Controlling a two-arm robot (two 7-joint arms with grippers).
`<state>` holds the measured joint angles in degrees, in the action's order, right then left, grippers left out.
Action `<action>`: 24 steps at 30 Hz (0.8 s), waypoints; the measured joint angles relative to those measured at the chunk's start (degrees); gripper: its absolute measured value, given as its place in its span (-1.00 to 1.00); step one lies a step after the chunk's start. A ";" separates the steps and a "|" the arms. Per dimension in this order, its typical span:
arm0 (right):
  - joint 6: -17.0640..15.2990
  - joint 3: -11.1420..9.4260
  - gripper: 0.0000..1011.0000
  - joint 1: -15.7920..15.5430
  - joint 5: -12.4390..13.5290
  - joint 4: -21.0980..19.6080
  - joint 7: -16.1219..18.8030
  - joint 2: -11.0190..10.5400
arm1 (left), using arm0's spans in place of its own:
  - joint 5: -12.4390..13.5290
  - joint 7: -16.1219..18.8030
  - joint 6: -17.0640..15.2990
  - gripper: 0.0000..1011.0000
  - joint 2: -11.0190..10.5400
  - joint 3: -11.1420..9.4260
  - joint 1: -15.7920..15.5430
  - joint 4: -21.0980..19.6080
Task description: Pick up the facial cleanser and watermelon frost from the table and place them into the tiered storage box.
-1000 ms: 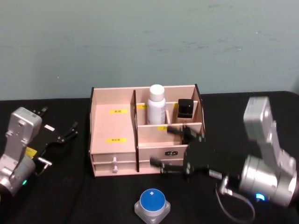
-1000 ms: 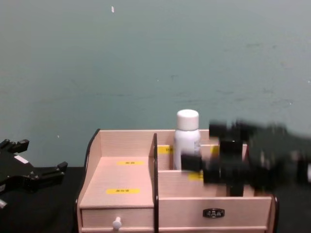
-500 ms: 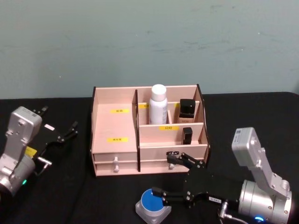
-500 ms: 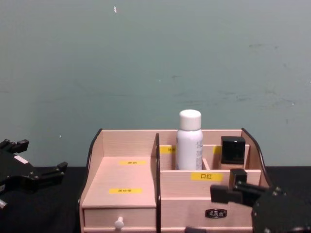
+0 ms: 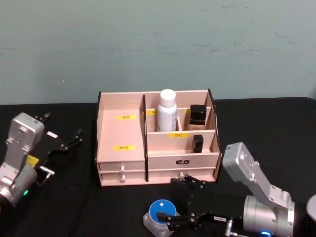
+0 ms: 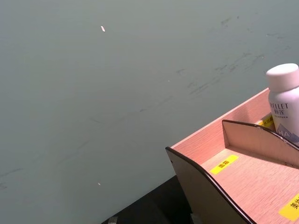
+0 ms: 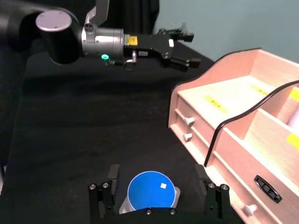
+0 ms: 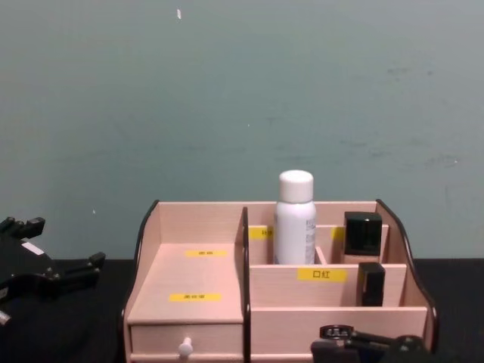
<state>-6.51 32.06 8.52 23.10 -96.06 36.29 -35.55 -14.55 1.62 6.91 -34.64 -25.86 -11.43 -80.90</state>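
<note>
Right gripper [image 7: 159, 191]: low over the table, fingers wide on either side of the blue-lidded jar [image 5: 160, 213].
Jar: on the table, 6 o'clock of the box [image 5: 121, 133].
White bottle [image 5: 167, 109]: upright, box's rear compartment.
Left gripper [image 5: 61, 126]: parked at 9 o'clock, fingers apart.

We count one tiered storage box [image 5: 122, 133]. On it we count five yellow labels [image 8: 191, 297], three white knobs [image 7: 188, 121] and one black handle plate [image 7: 267, 183]. In its compartments we count one white bottle [image 5: 167, 109], one black-capped square bottle [image 5: 197, 116] and one small black tube [image 5: 198, 143]. On the desk [image 5: 276, 128] we count one blue-lidded jar [image 7: 150, 189]. We count two grippers: the left gripper [image 5: 61, 126] and the right gripper [image 5: 166, 198].
</note>
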 joint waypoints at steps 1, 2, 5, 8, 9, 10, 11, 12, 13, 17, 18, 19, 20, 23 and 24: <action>-0.26 0.25 0.98 0.34 -0.11 0.21 0.09 0.05 | 0.00 0.00 0.00 1.00 0.00 0.00 0.00 0.00; -0.54 0.53 0.98 0.71 -0.24 0.44 0.21 0.11 | 0.00 0.00 0.00 1.00 0.00 0.00 0.00 0.00; -1.35 1.32 0.98 1.88 -0.50 1.12 0.56 0.29 | 0.00 0.00 0.00 1.00 0.00 0.00 0.00 0.00; -1.97 2.11 0.98 2.77 -0.94 1.70 0.73 0.40 | 0.00 0.00 0.00 1.00 0.00 0.00 0.00 0.00; -2.12 2.32 0.98 3.02 -1.10 1.88 0.73 0.43 | 0.00 0.00 0.00 1.00 0.00 0.00 0.00 0.00; -2.43 2.70 0.98 3.47 -1.50 2.20 0.72 0.51 | 0.00 0.00 0.00 1.00 0.00 0.00 0.00 0.00; -2.70 3.06 0.98 3.90 -1.88 2.54 0.70 0.60 | 0.00 0.00 0.00 1.00 0.00 0.00 0.00 0.00; -2.70 3.06 0.98 3.90 -1.88 2.54 0.70 0.60 | 0.00 0.00 0.00 1.00 0.00 0.00 0.00 0.00; -2.92 3.45 0.98 4.33 -2.25 2.92 0.69 0.76 | 0.00 0.00 0.00 1.00 0.00 0.00 0.00 0.00; -3.25 4.28 0.98 5.20 -2.92 3.79 0.73 1.24 | 0.00 0.00 0.00 1.00 0.00 0.00 0.00 0.00; -3.29 4.46 0.98 5.34 -3.04 3.99 0.73 1.36 | 0.00 0.00 0.00 1.00 0.00 0.00 0.00 0.00; -3.32 4.60 0.98 5.48 -3.13 4.21 0.76 1.48 | 0.00 0.00 0.00 1.00 0.00 0.00 0.00 0.00; -3.35 4.82 0.98 5.74 -3.28 4.61 0.81 1.70 | 0.00 0.00 0.00 1.00 0.00 0.00 0.00 0.00; -3.38 5.12 0.98 6.10 -3.44 5.25 0.95 2.03 | 0.00 0.00 0.00 1.00 0.00 0.00 0.00 0.00; -3.39 5.31 0.98 6.35 -3.49 5.66 1.07 2.24 | 0.00 0.00 0.00 1.00 0.00 0.00 0.00 0.00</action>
<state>-9.89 37.37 14.86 19.61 -90.40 37.36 -33.31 -14.55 1.62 6.91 -34.64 -25.87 -11.43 -80.90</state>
